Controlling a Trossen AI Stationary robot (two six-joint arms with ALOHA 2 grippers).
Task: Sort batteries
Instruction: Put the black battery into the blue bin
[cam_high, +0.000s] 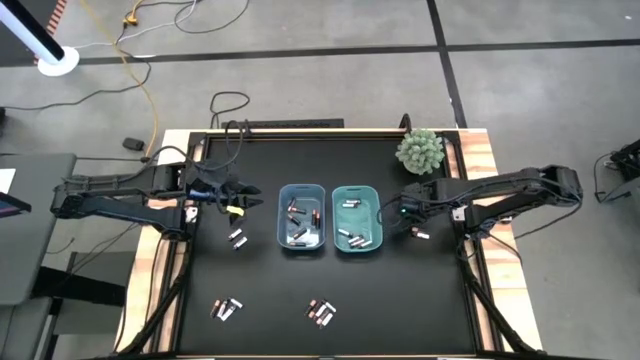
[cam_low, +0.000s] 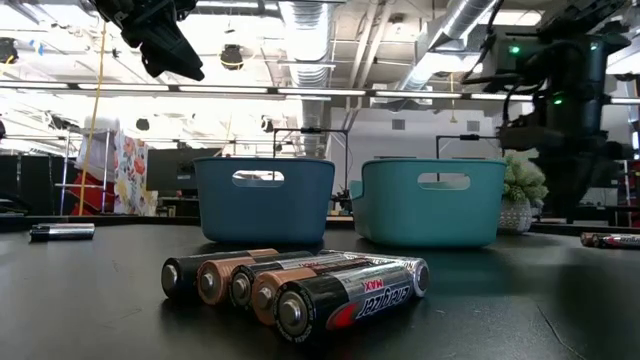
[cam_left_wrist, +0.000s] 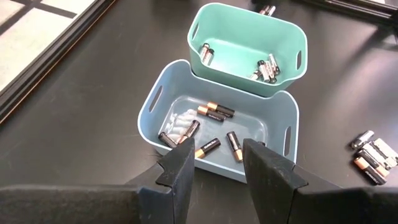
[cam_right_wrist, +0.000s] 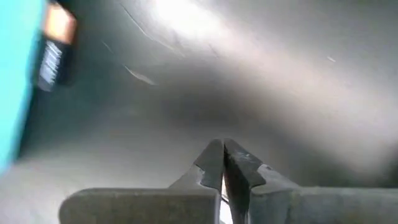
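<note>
A cluster of batteries (cam_low: 300, 284) lies at the near edge of the black worktop (cam_high: 400, 300), with another group (cam_high: 227, 309) to its left. Farther back, the blue bin (cam_high: 301, 229) and teal bin (cam_high: 357, 229) each hold several cells. The left gripper (cam_high: 248, 197) hovers beside the blue bin, jaws apart and empty; the right gripper (cam_high: 392, 216), jaws closed and empty, sits low beside the teal bin, near stray cells (cam_high: 421, 233)

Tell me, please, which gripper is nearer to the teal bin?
The right gripper is nearer: it sits low beside the teal bin, just off the wall facing the right arm. The left gripper is farther, beyond the blue bin on the opposite side.
</note>
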